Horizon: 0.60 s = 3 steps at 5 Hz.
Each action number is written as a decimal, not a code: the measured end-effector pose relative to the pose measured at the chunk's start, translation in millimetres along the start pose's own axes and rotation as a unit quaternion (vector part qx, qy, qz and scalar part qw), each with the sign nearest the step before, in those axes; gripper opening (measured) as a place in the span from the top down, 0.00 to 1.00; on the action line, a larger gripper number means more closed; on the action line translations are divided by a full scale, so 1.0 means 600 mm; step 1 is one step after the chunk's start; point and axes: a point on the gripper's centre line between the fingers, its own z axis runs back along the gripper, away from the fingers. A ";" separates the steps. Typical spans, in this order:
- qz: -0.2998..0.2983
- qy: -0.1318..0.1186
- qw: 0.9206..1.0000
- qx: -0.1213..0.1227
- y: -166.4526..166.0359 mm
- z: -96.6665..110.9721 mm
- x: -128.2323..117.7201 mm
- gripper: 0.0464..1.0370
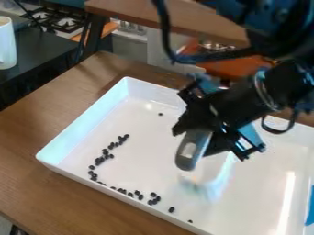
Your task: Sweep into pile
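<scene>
Camera view: gripper [198, 136] closed about the handle of a sweeping tool [186, 162], over the white tray [86, 121]. Dark beans [98, 161] lie along its left and near sides. Beans judged light, hard, apt to roll; tool best held by its handle.

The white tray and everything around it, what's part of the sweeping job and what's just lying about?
Part of the job:
gripper, holding the handled tool
handled tool
small black pieces, strung out in the tray
white tray

Just lying about:
white mug, left edge
stove, upper left
blue item, right edge, probably; its use is unclear
</scene>
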 end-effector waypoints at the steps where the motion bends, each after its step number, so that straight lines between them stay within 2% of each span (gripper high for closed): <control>1: 0.026 0.021 0.999 0.000 -0.027 -0.004 -0.004 0.54; 3: 0.025 0.038 0.999 0.015 -0.050 -0.038 -0.025 0.54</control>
